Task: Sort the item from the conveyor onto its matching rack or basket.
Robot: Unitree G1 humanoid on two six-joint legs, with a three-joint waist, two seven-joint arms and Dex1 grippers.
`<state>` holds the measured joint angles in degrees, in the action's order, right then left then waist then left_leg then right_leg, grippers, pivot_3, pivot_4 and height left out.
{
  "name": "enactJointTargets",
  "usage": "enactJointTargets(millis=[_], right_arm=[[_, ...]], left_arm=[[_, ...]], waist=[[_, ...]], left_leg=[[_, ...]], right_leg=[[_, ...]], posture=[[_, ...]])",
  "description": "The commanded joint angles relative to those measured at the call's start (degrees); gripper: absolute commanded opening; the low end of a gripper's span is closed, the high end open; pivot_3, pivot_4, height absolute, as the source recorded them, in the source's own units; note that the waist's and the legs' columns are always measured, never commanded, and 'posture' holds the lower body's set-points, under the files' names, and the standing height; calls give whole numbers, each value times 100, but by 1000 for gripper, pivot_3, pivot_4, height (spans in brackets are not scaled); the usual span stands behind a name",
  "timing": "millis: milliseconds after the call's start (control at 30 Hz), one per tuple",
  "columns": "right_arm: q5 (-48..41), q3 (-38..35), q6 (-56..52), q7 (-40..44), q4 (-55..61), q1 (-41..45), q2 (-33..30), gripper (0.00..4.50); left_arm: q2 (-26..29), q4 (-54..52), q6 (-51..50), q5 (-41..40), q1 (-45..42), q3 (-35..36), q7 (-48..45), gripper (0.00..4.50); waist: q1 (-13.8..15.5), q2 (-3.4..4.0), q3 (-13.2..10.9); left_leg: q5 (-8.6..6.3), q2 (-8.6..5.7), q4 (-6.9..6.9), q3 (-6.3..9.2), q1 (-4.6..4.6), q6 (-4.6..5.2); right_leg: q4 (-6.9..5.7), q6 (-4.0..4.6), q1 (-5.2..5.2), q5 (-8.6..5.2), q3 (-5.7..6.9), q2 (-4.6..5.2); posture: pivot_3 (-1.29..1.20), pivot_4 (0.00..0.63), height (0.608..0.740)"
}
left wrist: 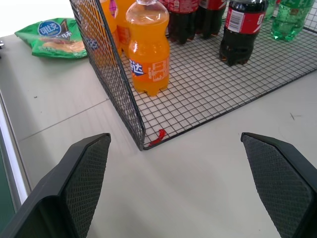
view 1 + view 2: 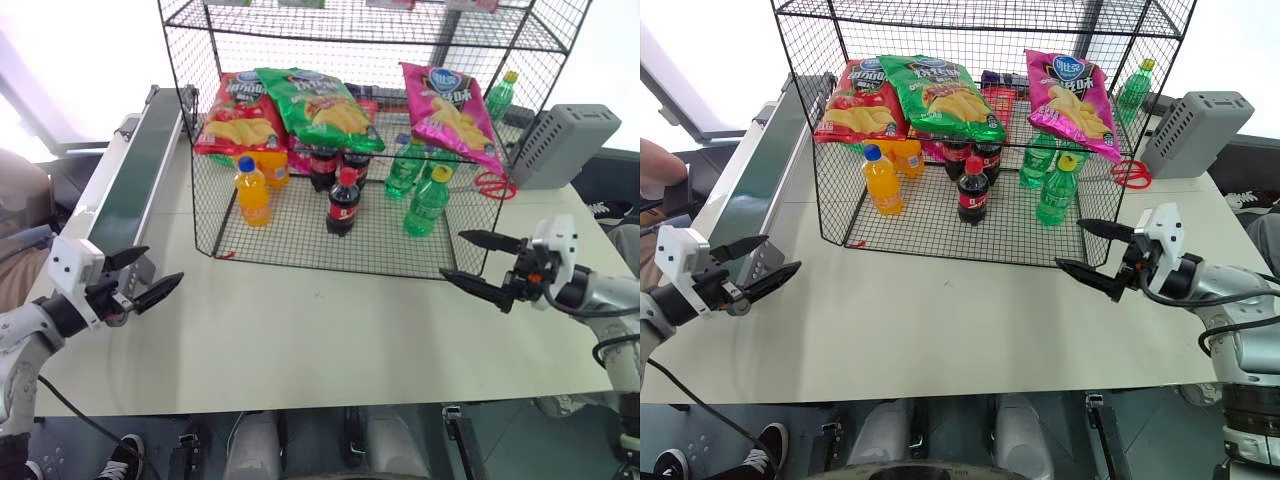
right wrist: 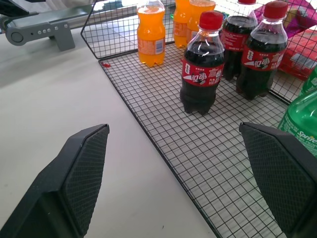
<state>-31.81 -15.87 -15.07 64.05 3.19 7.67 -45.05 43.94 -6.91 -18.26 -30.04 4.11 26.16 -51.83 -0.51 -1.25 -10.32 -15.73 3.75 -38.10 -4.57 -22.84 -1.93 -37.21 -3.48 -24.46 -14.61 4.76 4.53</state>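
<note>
**Pink bag sits in the rack, nearer the right arm**

The pink chip bag (image 2: 449, 112) is not on the conveyor (image 2: 135, 180); it leans inside the black wire rack (image 2: 300, 245), on the rack's right side, above the green bottles (image 2: 427, 200); its long side runs from the far part of the rack down toward the rack's front right corner; the top with the blue logo is the far end.

Both end effectors hang over the near part of the table (image 2: 300, 340) with nothing in them; the left end effector (image 2: 140, 280) is by the table's left edge, next to the near end of the conveyor, and its two black fingers are spread wide; the right end effector (image 2: 480, 265) is near the table's right edge, just in front of the rack's front right corner, fingers spread wide too.

From the right end effector the pink bag lies ahead and a bit toward the middle, higher up, behind the wire; the right arm is much nearer to it; the left arm is well apart from it, across the whole rack.

I think the bag is already sorted, since the belt looks bare where it shows.

Hard to see: the far end of the conveyor goes behind the rack; the upper shelves are cut off at the top; the green bottles are partly hidden by the bag's lower end; a grey box (image 2: 562, 145) stands at the table's far right corner.
</note>
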Motion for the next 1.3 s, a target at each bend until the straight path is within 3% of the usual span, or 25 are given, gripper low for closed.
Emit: enactJointTargets(millis=[33, 1300], right_arm=[[27, -14, 149, 67, 24, 91, -8, 4380], [49, 153, 107, 78, 96, 287, 30, 4380]], left_arm=[[63, -142, 107, 24, 16, 162, 41, 4500], [42, -242, 30, -46, 28, 116, 18, 4500]], waist=[[0, 0, 0], [-1, 0, 0]], left_leg=[[0, 0, 0, 0, 0, 0], [0, 0, 0, 0, 1, 0]], right_leg=[[0, 0, 0, 0, 0, 0], [-1, 0, 0, 0, 0, 0]], posture=[[0, 150, 740], [0, 150, 740]])
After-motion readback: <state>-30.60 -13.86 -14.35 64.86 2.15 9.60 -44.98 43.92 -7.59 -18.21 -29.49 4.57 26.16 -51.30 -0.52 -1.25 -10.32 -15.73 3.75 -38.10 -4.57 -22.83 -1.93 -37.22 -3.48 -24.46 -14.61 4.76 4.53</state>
